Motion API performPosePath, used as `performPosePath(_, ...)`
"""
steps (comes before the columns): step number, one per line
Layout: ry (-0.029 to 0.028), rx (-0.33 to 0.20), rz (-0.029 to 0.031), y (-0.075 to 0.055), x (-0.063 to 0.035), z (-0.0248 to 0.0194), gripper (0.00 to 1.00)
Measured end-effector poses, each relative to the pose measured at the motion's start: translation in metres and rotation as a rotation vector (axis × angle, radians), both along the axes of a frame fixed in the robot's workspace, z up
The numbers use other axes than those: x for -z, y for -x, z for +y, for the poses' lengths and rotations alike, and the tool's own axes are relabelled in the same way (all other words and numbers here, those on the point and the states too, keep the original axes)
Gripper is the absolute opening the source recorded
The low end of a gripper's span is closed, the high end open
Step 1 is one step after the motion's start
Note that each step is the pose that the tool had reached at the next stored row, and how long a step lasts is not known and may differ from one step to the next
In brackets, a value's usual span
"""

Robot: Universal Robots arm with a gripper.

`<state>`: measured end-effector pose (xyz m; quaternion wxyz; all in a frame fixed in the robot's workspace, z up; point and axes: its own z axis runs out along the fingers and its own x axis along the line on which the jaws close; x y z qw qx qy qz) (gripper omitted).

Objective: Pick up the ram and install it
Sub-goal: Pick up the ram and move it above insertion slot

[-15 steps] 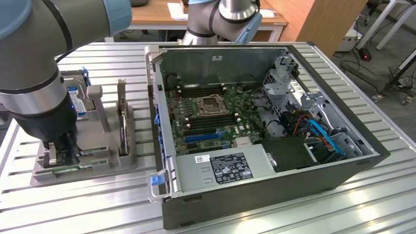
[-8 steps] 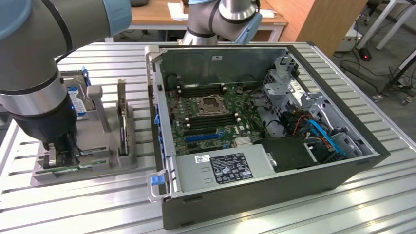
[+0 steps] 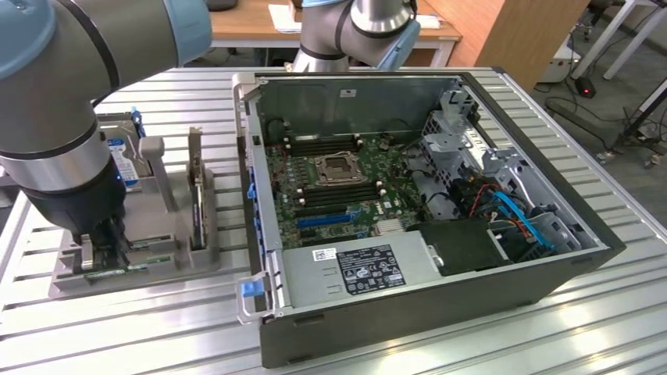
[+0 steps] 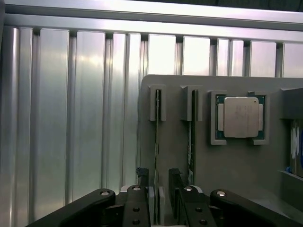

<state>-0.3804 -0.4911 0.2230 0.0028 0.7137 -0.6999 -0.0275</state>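
Observation:
The ram [image 4: 156, 142] is a thin green stick standing on edge in a slot of the grey holder [image 4: 170, 82]. In the exterior view its green edge [image 3: 117, 272] shows at the holder's near end. My gripper [image 4: 158, 182] is lowered over it, open, with one finger [image 4: 140, 201] on each side of the stick and a small gap left. The exterior view shows the gripper [image 3: 108, 248] low over the holder [image 3: 203, 262] on its left. A second ram stick [image 4: 191, 137] stands in the neighbouring slot. The open computer case [image 3: 250, 156] holds the motherboard [image 3: 360, 205] with its long dark ram slots [image 3: 325, 144].
A square silver processor chip [image 4: 240, 117] sits in the holder beyond the rams. A hard drive with a blue-white label [image 3: 123, 160] stands at the holder's far end. A tall thin upright [image 3: 195, 191] rises from the holder's side next to the case. Everything rests on a ribbed aluminium table [image 3: 417, 351].

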Motion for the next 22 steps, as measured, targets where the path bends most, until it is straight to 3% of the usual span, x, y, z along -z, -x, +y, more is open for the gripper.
performPosePath(22, 0.0, 0.0, 0.0, 0.0, 0.0161, 0.0, 0.3)
